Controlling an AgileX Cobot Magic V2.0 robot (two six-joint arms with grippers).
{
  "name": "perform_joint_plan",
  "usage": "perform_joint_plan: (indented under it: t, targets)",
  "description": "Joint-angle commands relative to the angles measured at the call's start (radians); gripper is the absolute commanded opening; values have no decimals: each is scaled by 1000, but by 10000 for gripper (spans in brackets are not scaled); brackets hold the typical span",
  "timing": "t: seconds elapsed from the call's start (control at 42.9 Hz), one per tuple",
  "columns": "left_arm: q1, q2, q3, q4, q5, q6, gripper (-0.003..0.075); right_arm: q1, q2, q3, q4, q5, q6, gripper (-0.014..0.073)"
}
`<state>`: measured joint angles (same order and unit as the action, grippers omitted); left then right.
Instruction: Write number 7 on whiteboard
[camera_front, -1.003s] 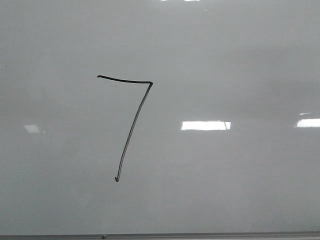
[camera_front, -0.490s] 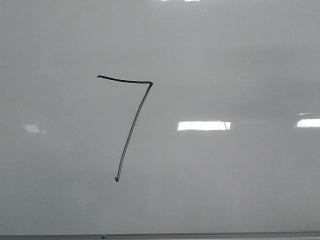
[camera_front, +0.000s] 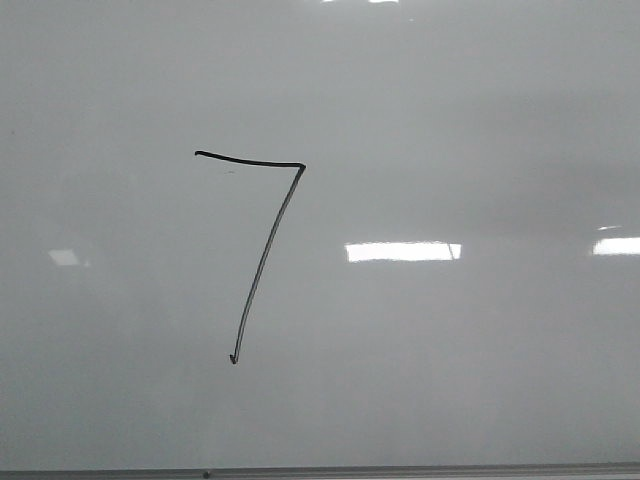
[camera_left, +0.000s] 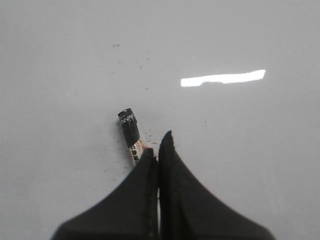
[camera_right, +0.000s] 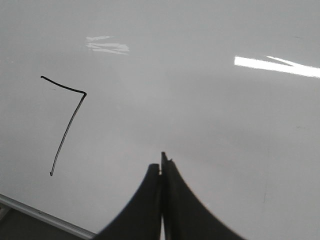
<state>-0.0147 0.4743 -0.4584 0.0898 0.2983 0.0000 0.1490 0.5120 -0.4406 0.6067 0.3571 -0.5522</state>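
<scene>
**Op A:** I see the 7 (camera_front: 262, 240) finished on the board (camera_front: 480, 380), left of centre in the front view: a short top bar, then a long slanting stroke with a tiny hook at its foot. My right gripper (camera_right: 162, 167) has its jaws pressed together, holding nothing, off to the side of the 7.

**Op B:** And my left gripper (camera_left: 158, 147) is pinched shut too. A marker (camera_left: 131, 136) pokes out beside one finger; it isn't clamped.

**Op A:** I'd judge that marker light, stiff and slick plastic, best taken mid-barrel. The board is glossy, hard and flat with a thin metal edge (camera_front: 400, 468), so fresh ink would likely smear.
</scene>
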Motion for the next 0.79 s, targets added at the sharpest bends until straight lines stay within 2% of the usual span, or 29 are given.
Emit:
perform_joint_plan:
  t: [0.0, 0.513, 0.769]
  targets:
    - [-7, 5, -27, -9, -67, -9, -20, -7, 2, -27, 18, -60, 2, -68]
    - [-7, -20, -2, 0, -76, -9, -20, -7, 2, -27, 18, -59, 2, -68]
    - [-5, -258, 140, -81, -87, 0, -20, -7, 2, -27, 18, -58, 2, -68]
